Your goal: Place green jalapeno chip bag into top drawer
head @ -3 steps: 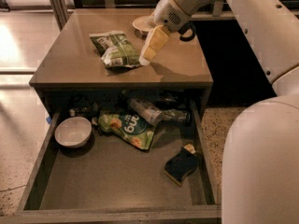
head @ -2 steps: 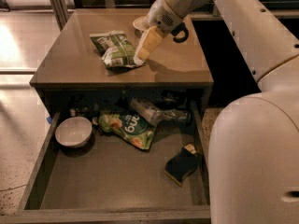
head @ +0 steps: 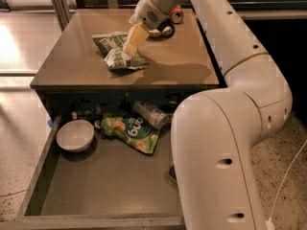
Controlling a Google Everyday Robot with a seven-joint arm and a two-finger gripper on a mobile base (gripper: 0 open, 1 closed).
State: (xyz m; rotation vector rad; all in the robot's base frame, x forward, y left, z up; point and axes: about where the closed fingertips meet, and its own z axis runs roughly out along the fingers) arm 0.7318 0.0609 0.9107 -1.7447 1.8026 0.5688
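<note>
The green jalapeno chip bag (head: pixel 125 61) lies crumpled on the brown surface (head: pixel 182 61), towards its middle and a little left. The gripper (head: pixel 127 48) comes down at a slant from the upper right, and its pale yellow tip overlaps the bag in view (whether it is gripping the foil, only touching it or still clear of it, I cannot tell).

Below the surface the top drawer (head: pixel 110 190) stands pulled out, its flat bottom mostly bare at the front. At its back left sits a white bowl (head: pixel 75 135), with a brighter light-green bag (head: pixel 130 131) just beside it to the right. A clear wrapped item (head: pixel 151 114) lies tilted behind that bag. The white arm (head: pixel 216 152) fills the right foreground and hides the drawer's right side.
</note>
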